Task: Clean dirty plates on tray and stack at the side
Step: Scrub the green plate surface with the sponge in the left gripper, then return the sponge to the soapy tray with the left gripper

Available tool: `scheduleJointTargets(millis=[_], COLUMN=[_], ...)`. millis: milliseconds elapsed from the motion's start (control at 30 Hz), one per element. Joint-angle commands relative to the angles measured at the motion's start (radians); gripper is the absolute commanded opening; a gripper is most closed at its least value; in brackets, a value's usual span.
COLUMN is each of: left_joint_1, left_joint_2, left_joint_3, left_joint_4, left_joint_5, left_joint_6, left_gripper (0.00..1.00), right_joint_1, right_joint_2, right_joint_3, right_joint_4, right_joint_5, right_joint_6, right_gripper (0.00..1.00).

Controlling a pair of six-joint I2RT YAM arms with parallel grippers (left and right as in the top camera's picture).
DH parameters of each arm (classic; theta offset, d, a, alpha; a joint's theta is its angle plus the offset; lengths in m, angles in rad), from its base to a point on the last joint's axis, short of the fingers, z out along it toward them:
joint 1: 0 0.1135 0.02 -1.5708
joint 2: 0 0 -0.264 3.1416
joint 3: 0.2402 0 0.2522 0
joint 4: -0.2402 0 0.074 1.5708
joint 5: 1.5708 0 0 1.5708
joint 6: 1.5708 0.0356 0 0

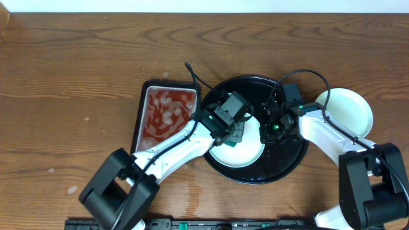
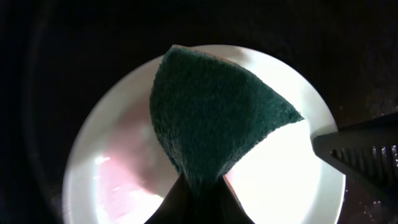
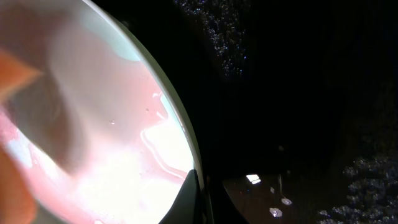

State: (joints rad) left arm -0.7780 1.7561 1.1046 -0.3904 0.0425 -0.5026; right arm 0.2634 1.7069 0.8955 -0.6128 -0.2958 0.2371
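Note:
A whitish plate [image 1: 241, 153] smeared with pale red lies on the black tray [image 1: 291, 160]. My left gripper [image 1: 233, 134] is shut on a dark green sponge [image 2: 217, 118], which is above the plate [image 2: 124, 155]. My right gripper [image 1: 268, 128] is shut on the plate's right rim [image 3: 180, 124], one finger on top and one under the edge. Its finger shows in the left wrist view [image 2: 367, 155]. Another clean whitish plate [image 1: 348, 112] sits on the table to the right of the tray.
A rectangular metal tray [image 1: 167, 115] with red liquid lies just left of the black tray. Cables [image 1: 307, 76] run over the far side of the black tray. Bare wooden table [image 1: 70, 96] spreads to the left and back.

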Motion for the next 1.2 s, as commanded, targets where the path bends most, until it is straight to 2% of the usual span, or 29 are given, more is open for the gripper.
scheduleJointTargets(millis=[0, 133, 333, 600, 700, 767, 900, 1167], left_joint_1=[0.002, 0.003, 0.006, 0.041, 0.064, 0.1, 0.194, 0.393], left_joint_2=[0.058, 0.1, 0.08, -0.086, -0.157, -0.201, -0.227, -0.219], left_joint_3=[-0.008, -0.008, -0.007, -0.007, -0.007, -0.007, -0.007, -0.015], left_joint_4=[0.016, -0.003, -0.091, -0.121, -0.143, -0.177, -0.232, -0.29], left_joint_5=[0.083, 0.064, -0.132, -0.136, -0.136, -0.136, -0.133, -0.134], left_joint_6=[-0.016, 0.023, 0.042, 0.061, 0.061, 0.061, 0.061, 0.061], left_gripper=[0.08, 0.08, 0.08, 0.08, 0.08, 0.07, 0.08, 0.08], right_joint_1=[0.004, 0.004, 0.004, 0.004, 0.004, 0.004, 0.004, 0.008], right_joint_2=[-0.003, -0.003, -0.003, -0.003, -0.003, -0.003, -0.003, -0.003], right_joint_3=[-0.012, -0.012, -0.012, -0.012, -0.012, -0.012, -0.013, -0.014], right_joint_4=[-0.008, -0.008, -0.008, -0.005, 0.001, 0.008, 0.009, 0.011], right_joint_5=[0.03, 0.029, 0.03, 0.038, 0.037, 0.037, 0.036, -0.053], right_joint_6=[-0.006, -0.006, -0.006, -0.006, -0.006, -0.006, -0.006, -0.006], right_gripper=[0.01, 0.01, 0.01, 0.01, 0.09, 0.13, 0.14, 0.04])
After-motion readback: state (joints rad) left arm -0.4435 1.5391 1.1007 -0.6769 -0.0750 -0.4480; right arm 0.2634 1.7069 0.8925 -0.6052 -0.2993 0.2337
